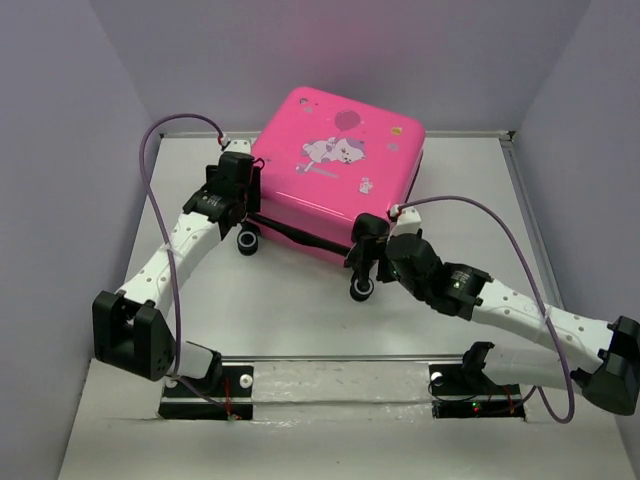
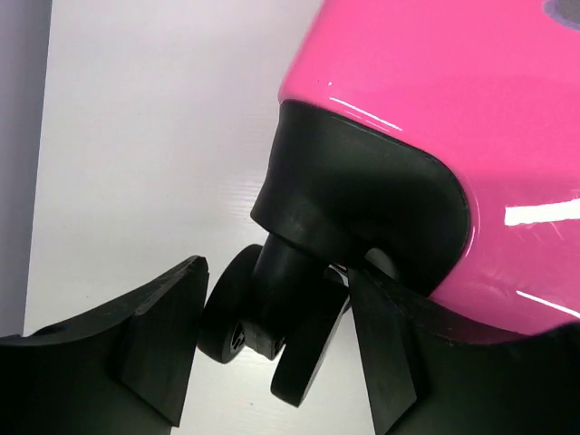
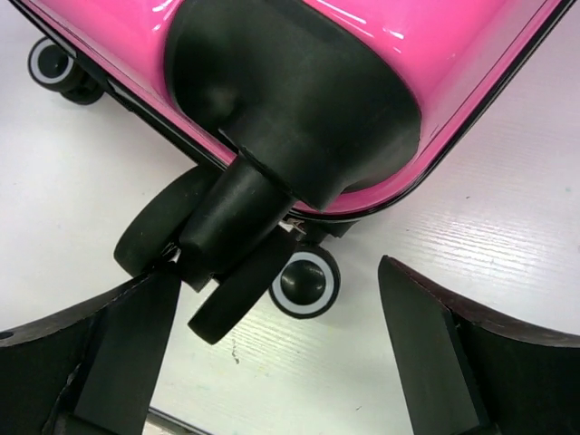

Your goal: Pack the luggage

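The luggage point(image 1: 340, 150) is a bright pink hard-shell suitcase lying shut, its lid with the white cartoon print facing up. It fills the upper right of the left wrist view point(image 2: 435, 109) and the top of the right wrist view point(image 3: 362, 36). My left gripper point(image 1: 241, 203) is at its near left corner, open, and its jaws point(image 2: 277, 270) straddle a black caster wheel point(image 2: 231, 313) with very little gap. My right gripper point(image 1: 366, 256) is at the near right corner, open wide point(image 3: 279, 270). Its left finger point(image 3: 136, 344) touches a black caster wheel point(image 3: 163, 231).
Lower caster wheels with white rings stand on the white table, one by each gripper point(image 1: 247, 241) point(image 1: 361, 290), the right one also in the right wrist view point(image 3: 306, 283). Grey walls close in the table on the left, right and back. Purple cables arc over both arms.
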Robot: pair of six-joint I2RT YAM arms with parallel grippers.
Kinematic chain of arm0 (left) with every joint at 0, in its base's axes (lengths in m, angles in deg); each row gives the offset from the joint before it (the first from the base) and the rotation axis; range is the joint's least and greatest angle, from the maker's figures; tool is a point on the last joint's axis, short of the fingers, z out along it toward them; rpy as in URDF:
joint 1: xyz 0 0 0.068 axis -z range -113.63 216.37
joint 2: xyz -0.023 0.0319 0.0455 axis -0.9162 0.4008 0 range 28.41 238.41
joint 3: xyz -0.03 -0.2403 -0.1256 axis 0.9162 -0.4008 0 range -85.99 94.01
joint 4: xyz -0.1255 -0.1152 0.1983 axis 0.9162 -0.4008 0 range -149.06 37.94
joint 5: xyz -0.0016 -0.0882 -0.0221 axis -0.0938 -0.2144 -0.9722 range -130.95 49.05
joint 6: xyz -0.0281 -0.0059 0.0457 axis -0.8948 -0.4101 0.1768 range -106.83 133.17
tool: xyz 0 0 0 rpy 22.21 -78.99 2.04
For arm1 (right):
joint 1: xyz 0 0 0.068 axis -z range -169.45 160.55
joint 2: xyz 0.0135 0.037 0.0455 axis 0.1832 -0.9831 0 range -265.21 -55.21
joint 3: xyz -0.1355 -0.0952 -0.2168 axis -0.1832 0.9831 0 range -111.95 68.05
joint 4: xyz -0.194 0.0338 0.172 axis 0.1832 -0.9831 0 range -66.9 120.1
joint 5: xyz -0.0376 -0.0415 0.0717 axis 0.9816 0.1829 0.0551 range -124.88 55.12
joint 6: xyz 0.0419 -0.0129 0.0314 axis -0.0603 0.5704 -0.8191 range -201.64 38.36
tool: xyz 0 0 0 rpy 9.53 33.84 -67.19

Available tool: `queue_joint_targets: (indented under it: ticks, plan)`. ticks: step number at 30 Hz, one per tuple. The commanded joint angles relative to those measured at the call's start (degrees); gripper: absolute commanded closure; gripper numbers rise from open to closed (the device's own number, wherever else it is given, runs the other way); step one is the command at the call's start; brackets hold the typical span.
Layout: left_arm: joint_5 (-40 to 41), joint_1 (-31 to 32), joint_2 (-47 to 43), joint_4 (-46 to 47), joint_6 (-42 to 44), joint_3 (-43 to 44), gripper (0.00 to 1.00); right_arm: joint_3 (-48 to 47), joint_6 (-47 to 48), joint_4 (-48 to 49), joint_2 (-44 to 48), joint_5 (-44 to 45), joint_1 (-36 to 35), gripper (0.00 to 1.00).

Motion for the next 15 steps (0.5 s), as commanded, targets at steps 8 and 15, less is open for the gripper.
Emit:
queue_joint_targets:
  ticks: [8,15]
  plan:
    - [-17.0,-0.3,-6.5,6.6,-3.1,-6.4,0.94,-0.5,5.8,7.3,3.3,-15.5,17.5,0.18]
    - [-22.1,0.0,-13.2,7.8,-4.6,-16.1,0.94,0.0,6.9,7.1,5.2,-16.6,21.5,0.36]
